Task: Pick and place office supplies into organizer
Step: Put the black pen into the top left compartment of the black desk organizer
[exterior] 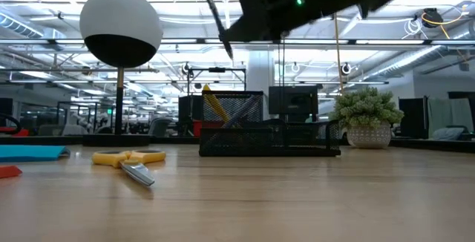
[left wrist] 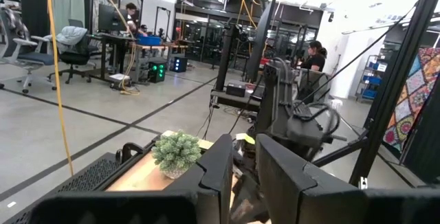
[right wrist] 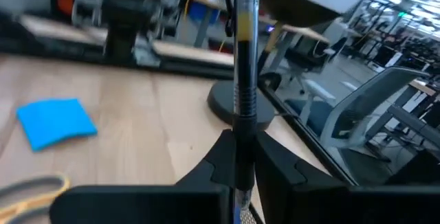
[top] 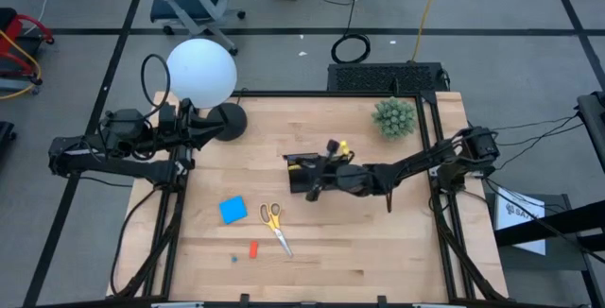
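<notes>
The right gripper (top: 317, 178) hangs over the middle of the table, its jaws closed on a thin dark pen (right wrist: 242, 80) that stands up between the two fingers (right wrist: 271, 165). In the low view the pen (exterior: 215, 15) slants upward from the gripper (exterior: 241, 30), well above the table. The black organizer (top: 301, 171) lies directly under the jaws; in the low view the organizer (exterior: 260, 134) rests on the wood with a yellow pen (exterior: 215, 107) leaning inside its taller compartment.

Out ahead of the jaws, toward the left arm's side of the table, lies the blue pad (top: 233, 210), flat on the wood. The yellow-handled scissors (top: 275, 225) lie just beside it, nearer the table's front edge, and the small red piece (top: 253, 248) sits apart from both, closer still to that edge. The right wrist view shows the pad (right wrist: 55, 122) beyond the held pen and one scissor handle (right wrist: 38, 186) at the picture's edge.

The left gripper (top: 194, 130) waits at the table's back left corner, beside the lamp base (top: 227, 121) and under the white globe (top: 201, 72). Its jaws are slightly parted and hold nothing, as the left wrist view shows by the gap between its fingers (left wrist: 220, 176). The green plant (top: 393, 118) stands near the back right corner, well apart from both grippers.
</notes>
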`<state>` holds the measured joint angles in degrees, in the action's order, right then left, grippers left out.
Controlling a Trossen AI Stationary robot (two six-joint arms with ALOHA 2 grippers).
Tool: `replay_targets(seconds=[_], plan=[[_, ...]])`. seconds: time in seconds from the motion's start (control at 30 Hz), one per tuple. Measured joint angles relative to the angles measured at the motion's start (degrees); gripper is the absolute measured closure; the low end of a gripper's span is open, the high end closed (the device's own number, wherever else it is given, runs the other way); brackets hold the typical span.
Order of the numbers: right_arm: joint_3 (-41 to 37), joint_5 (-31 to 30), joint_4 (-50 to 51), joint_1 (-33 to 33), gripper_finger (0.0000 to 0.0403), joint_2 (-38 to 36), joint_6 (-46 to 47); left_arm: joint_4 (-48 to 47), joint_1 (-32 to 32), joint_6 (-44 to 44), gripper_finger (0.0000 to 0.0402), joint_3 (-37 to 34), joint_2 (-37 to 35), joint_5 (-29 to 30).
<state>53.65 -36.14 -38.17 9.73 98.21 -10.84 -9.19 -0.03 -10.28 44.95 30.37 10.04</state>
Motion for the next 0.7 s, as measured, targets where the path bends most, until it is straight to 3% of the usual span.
replay_targets(seconds=[0.3,0.7], plan=[[-10.94,1.65,-20.14,-1.95,0.0379,0.20,3.38,0.00,0.00,0.01,0.0330,0.00,0.00,0.00],[-12.15,6.39,-28.28,-3.87,0.0379,6.44,8.18,0.00,0.00,0.02,0.0330,0.00,0.00,0.00]])
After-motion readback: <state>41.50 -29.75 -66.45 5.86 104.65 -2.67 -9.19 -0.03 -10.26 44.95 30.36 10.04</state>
